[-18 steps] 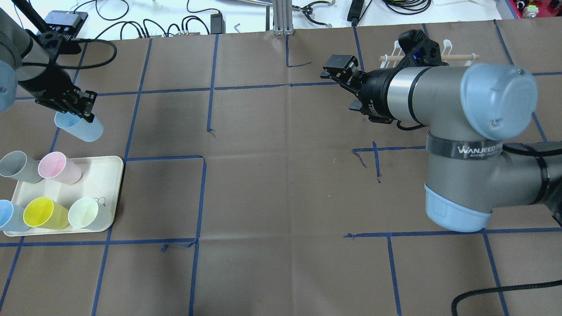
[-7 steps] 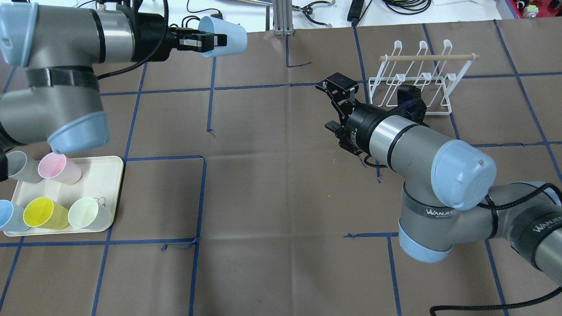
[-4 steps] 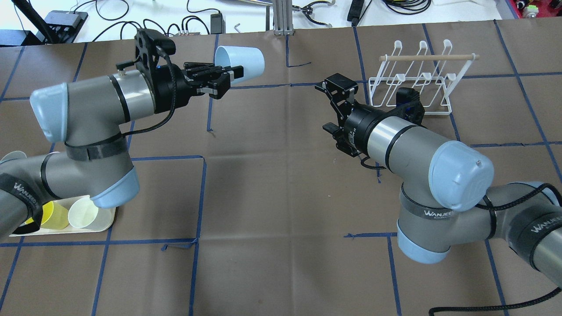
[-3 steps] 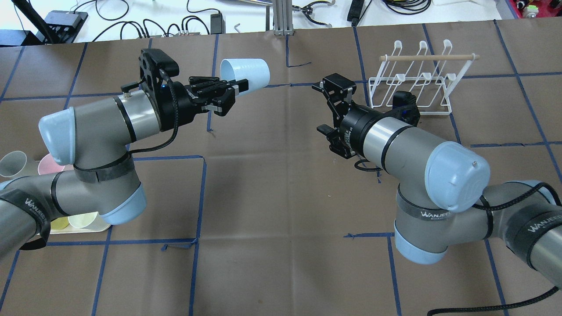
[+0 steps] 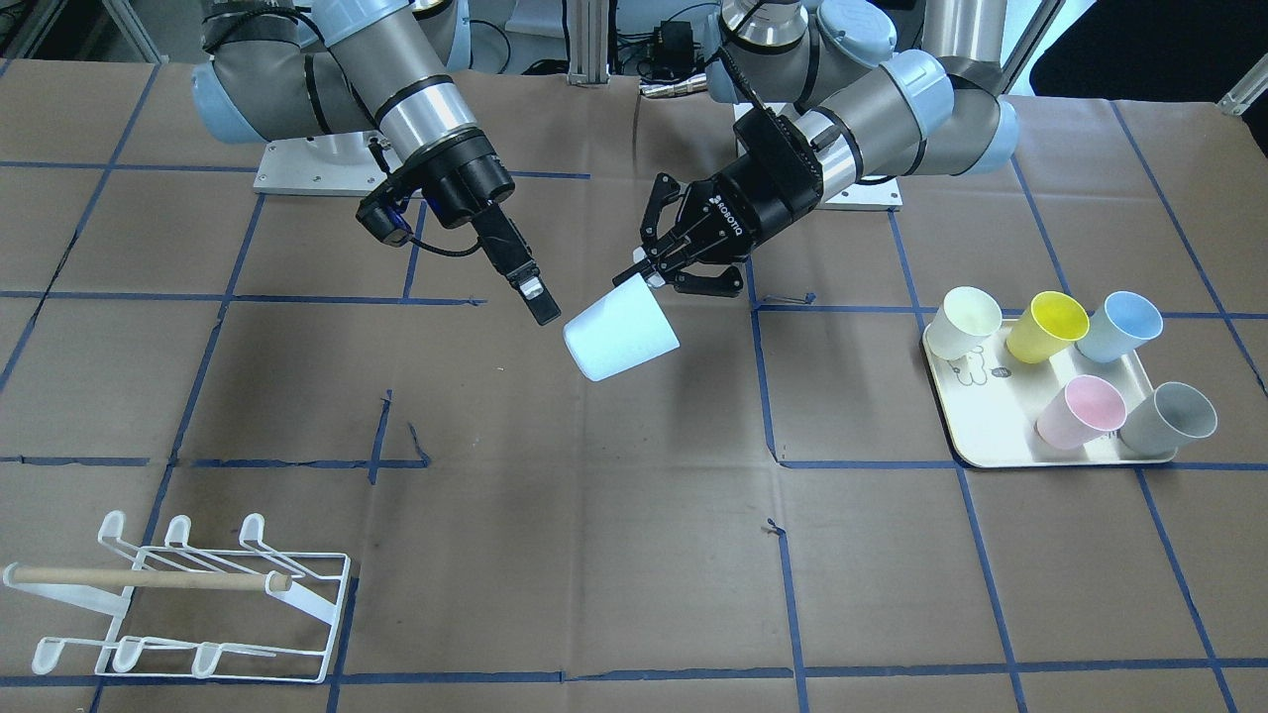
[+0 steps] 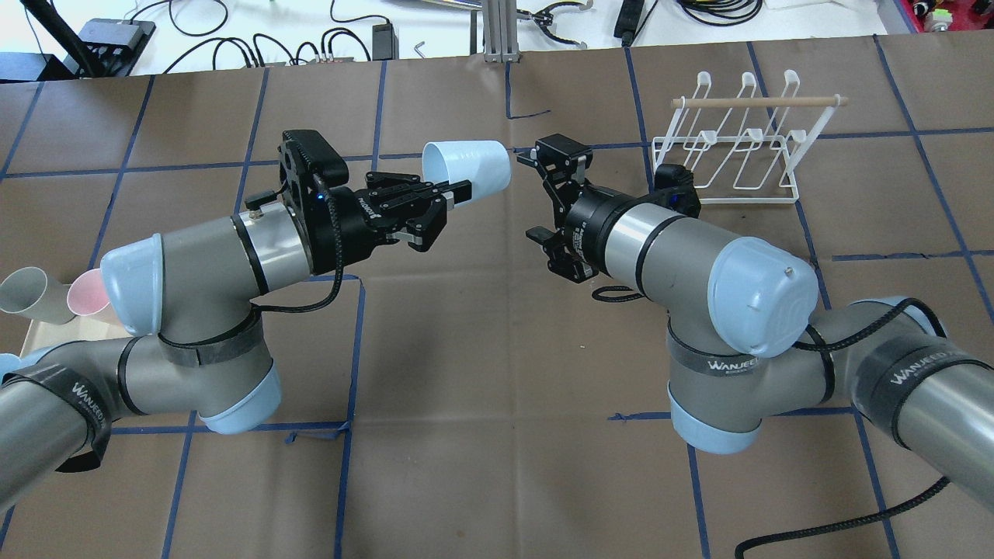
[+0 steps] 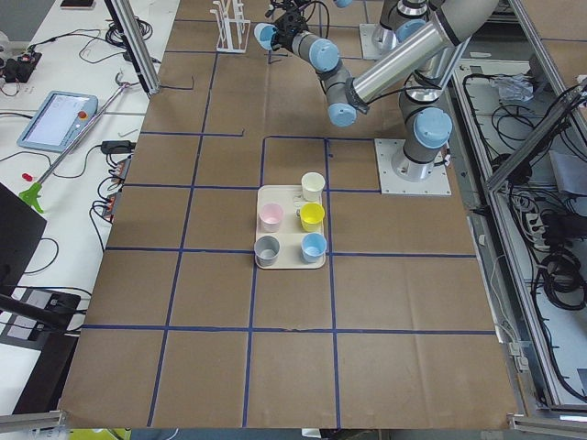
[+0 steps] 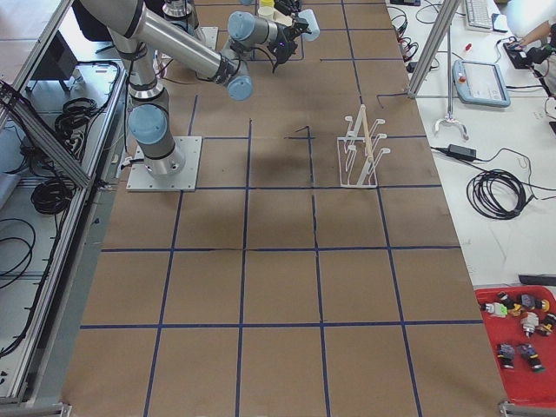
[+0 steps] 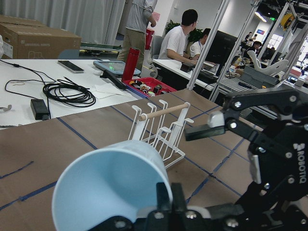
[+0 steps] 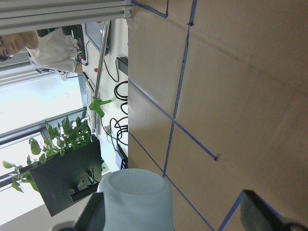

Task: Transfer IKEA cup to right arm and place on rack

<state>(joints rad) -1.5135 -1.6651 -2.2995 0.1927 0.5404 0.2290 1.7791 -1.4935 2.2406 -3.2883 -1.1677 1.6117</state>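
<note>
**Pale blue cup held out between the two grippers**

We see the left gripper (image 6: 457, 194) pinching the rim of the pale blue cup (image 6: 468, 164), one finger inside the mouth and one outside. The cup is clear of the table (image 6: 497, 404), in the air over its middle part, lying on its side. Its mouth faces the left gripper and its closed base faces the right gripper (image 6: 543, 192).

The right gripper has its jaws spread wide, and it is level with the cup and very near its base. We see a narrow gap between them and no contact. From the right wrist camera the cup's base shows between the two spread fingers.

The rack (image 6: 730, 140) stands on the right half of the table near the far edge, with no cup on it. On the left half sits the cream tray (image 5: 996, 431), which carries a cream cup (image 5: 963, 322), a yellow cup (image 5: 1050, 325), a second blue cup (image 5: 1117, 325), a pink cup (image 5: 1082, 411) and a grey cup (image 5: 1169, 418).
</note>
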